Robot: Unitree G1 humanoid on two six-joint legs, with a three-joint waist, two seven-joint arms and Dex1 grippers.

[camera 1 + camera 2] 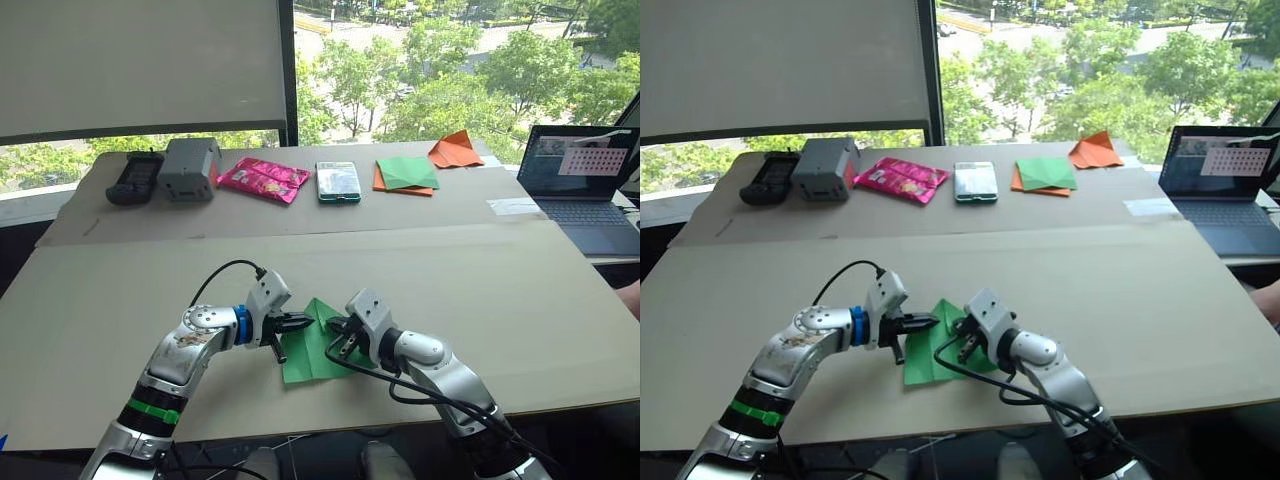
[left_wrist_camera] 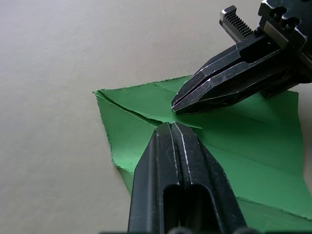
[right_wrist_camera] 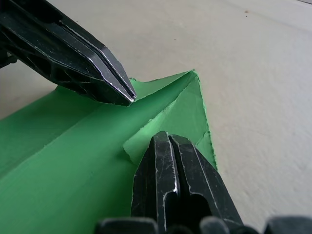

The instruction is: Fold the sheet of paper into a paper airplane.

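Nearest the head camera, both arms converge on the sheet of paper (image 1: pixel 312 345), which lies flat on the cardboard-covered table (image 1: pixel 520 300) near its front edge, with its pointed end facing away from the robot. Left gripper (image 1: pixel 303 322): fingers closed together with nothing between them, tip pressed down on the paper just beside the folded point. Right gripper (image 1: pixel 334 324): fingers likewise closed and holding nothing, tip resting on the paper from the opposite side, close to the left tip but not touching it. In the wrist views, two corner flaps are folded in toward a central crease, forming the nose; one flap edge stands slightly raised near the right fingers (image 3: pixel 170 180). This placement suggests the closed tips serve as pressing tools, flattening the flaps and pinning the sheet against sliding. Judged stage: early nose folds, wings not yet formed. Along the far edge lie another green sheet on orange paper (image 1: pixel 406 174) and a folded orange paper (image 1: pixel 455 151), well apart from the work.
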